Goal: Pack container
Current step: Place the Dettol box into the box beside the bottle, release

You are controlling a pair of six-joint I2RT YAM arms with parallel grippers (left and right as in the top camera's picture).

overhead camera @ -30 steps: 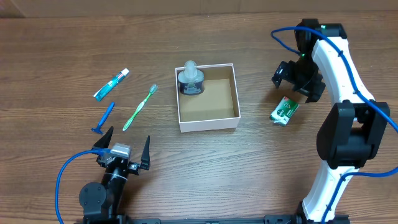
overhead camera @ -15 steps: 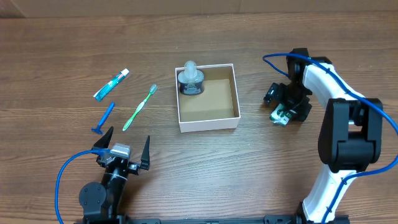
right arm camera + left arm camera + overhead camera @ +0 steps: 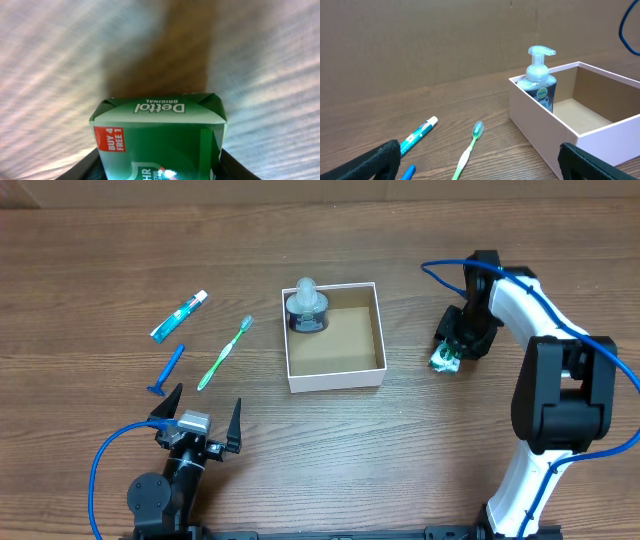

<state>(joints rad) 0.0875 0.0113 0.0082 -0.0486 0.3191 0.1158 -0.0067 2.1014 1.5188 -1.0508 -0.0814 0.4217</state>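
**One item packed, four left to go**

From overhead, only the pump bottle (image 3: 306, 308) stood inside the container (image 3: 335, 380), tucked into its far left corner. The container sat mid-counter, and the rest of its brown floor was bare. To its left, out on the counter (image 3: 400, 460), lay the toothpaste tube (image 3: 179, 316), the toothbrush (image 3: 225, 353) and the razor (image 3: 167, 370), each apart from the others. To the container's right, the right tool (image 3: 455, 345) sat over the green soap packet (image 3: 443, 360), near the container but outside it. The left tool (image 3: 205, 412) rested near the front edge, spread wide and holding nothing.

In the left wrist view, both fingers stood far apart at the frame's lower corners with nothing between them. The tube, toothbrush and razor lay ahead, untouched, and the bottle stood upright against the container's far left corner.

In the right wrist view, the soap packet (image 3: 160, 135) filled the gap between the dark fingers (image 3: 237, 169), which pressed its two sides. The tool looked closed on it. The blurred counter behind did not show whether the packet had left the surface.

By my reading, the soap was the step in hand. It needed carrying left and setting on the open floor, and the three items on the left remained after that.
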